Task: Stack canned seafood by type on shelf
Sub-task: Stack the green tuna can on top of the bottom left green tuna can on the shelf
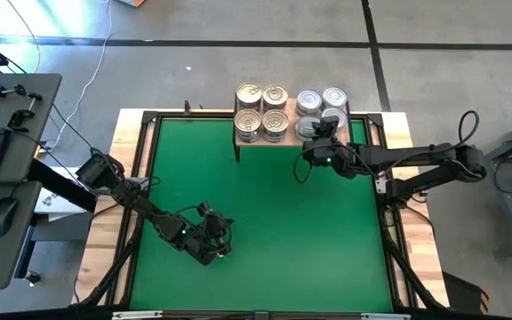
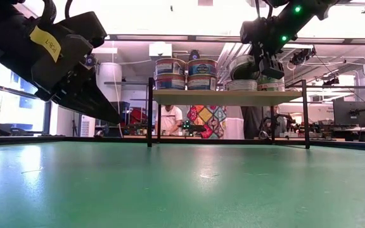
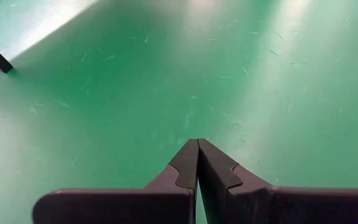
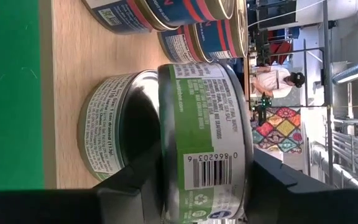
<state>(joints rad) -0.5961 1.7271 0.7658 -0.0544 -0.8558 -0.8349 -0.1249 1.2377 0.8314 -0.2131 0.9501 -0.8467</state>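
While the left gripper rests closed at seven o'clock, the right gripper opens around a green-labelled tin on the shelf at one o'clock.

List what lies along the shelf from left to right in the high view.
Gold-lidded tins → silver-lidded tins → right tool, over the front silver stack, with a green-labelled tin between its fingers.

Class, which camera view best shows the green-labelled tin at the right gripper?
The right wrist view: the green-labelled tin fills it, label and barcode legible, just above another tin. The high view has the right gripper covering it. The low view shows it distant. The left wrist view shows only mat.
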